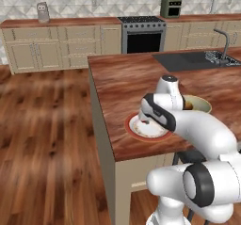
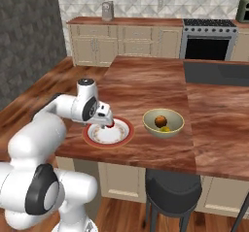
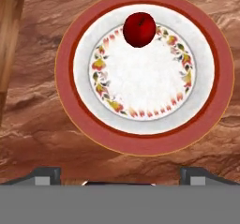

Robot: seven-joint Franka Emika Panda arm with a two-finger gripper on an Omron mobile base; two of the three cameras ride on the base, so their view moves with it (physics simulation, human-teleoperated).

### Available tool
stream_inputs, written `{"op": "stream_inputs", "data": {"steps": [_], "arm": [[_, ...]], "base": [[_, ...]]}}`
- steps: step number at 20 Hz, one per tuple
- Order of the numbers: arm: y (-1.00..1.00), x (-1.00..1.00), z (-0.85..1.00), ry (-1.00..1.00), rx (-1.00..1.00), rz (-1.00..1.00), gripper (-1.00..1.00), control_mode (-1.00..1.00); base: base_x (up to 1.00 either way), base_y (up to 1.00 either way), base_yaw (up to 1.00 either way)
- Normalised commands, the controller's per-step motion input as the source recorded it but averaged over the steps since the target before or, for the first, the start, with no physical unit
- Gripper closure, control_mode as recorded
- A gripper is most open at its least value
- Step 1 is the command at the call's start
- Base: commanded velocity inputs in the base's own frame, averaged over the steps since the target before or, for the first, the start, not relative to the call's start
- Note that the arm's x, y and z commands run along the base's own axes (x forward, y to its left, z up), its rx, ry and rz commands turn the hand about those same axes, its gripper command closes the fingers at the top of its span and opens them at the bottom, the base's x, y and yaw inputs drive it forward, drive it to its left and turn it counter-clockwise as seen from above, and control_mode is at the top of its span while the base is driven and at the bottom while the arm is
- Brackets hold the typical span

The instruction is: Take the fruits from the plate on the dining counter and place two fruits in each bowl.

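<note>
Plate (image 3: 75, 115): round, flat, white centre with a floral ring and a wide red-orange rim, resting on the reddish-brown wood-grain dining counter (image 2: 146, 85) near its front edge. One smooth red round fruit (image 3: 139, 29) lies on it. The gripper (image 2: 108, 123) hovers above the plate, jaws spread, holding nothing. The olive bowl (image 2: 173, 128) beside the plate contains an orange-brown round fruit (image 2: 161, 122) and a yellow-green one (image 2: 166, 128).

A plate (image 2: 92, 136) is set near the surface's (image 2: 146, 88) front edge, one fruit (image 3: 139, 29) lying on it. A bowl (image 2: 151, 126) stands just beside it, two fruits (image 2: 162, 123) inside.
</note>
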Motion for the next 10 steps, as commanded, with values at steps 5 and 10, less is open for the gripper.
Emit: {"op": "stream_inputs", "data": {"steps": [5,10], "arm": [[0.0,0.61,-0.37,0.0,0.0,0.0,-1.0,-1.0],[-0.08,0.69,-0.14,0.0,0.0,0.0,-1.0,-1.0]], "base": [[0.0,0.0,0.0],[0.0,0.0,0.0]]}}
